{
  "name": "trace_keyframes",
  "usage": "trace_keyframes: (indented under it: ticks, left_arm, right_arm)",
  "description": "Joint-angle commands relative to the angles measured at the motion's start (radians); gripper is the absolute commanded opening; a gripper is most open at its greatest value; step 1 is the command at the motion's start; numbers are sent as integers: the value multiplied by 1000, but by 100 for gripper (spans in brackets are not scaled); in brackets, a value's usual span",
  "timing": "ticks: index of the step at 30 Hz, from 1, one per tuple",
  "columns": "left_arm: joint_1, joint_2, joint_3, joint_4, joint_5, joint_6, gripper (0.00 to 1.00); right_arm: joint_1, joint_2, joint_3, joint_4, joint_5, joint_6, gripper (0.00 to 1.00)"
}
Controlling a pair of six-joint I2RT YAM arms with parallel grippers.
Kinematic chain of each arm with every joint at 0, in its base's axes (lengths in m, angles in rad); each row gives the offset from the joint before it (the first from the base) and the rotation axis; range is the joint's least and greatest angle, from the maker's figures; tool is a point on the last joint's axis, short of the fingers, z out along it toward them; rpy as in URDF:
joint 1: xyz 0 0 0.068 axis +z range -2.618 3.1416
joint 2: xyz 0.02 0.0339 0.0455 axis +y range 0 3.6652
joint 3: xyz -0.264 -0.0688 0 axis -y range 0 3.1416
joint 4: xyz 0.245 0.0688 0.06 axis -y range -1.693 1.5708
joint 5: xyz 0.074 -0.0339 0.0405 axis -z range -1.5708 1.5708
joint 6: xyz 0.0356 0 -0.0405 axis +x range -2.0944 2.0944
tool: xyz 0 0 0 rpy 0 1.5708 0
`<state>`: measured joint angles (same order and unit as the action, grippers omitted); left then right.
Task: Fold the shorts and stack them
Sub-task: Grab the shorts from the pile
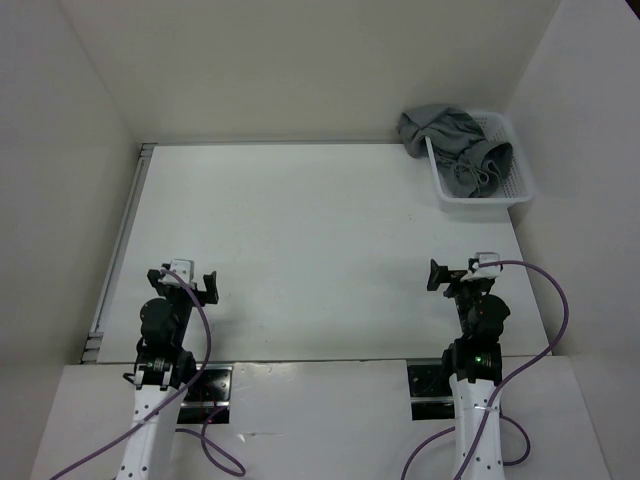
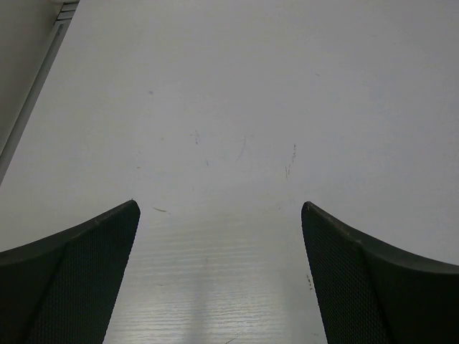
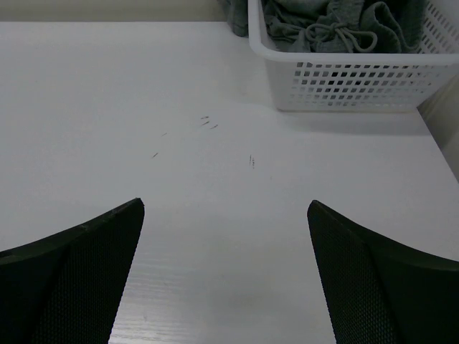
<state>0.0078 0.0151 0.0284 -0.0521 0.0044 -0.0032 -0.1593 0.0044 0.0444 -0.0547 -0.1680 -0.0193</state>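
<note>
Two released pincers, left pincer (image 2: 220,206) and right pincer (image 3: 226,203), hover empty above the table (image 1: 320,230); the shorts (image 1: 465,150) lie crumpled in the white basket (image 1: 490,203) at its far right corner, overhanging the rim.

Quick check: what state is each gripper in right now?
Left gripper: open, holding nothing.
Right gripper: open, holding nothing.

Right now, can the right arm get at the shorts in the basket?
Probably yes: the right gripper is open, nothing stands between it and the white basket, and the shorts lie uncovered on top.
</note>
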Motion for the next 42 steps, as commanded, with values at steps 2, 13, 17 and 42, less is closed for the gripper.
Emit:
trace_keyframes:
  ticks: [2, 13, 17, 42]
  left_arm:
    - [-5, -24, -16, 32, -4, 3, 100]
    - [-5, -24, 44, -12, 623, 3, 100]
    - [-14, -24, -17, 12, 719, 3, 100]
    - [-224, 1790, 1627, -497, 313, 3, 100]
  right_arm:
    - [7, -15, -44, 53, 13, 7, 99]
    - [7, -15, -26, 29, -700, -818, 100]
    - [85, -13, -40, -20, -788, -1629, 100]
    - [-36, 2097, 1977, -462, 300, 11, 100]
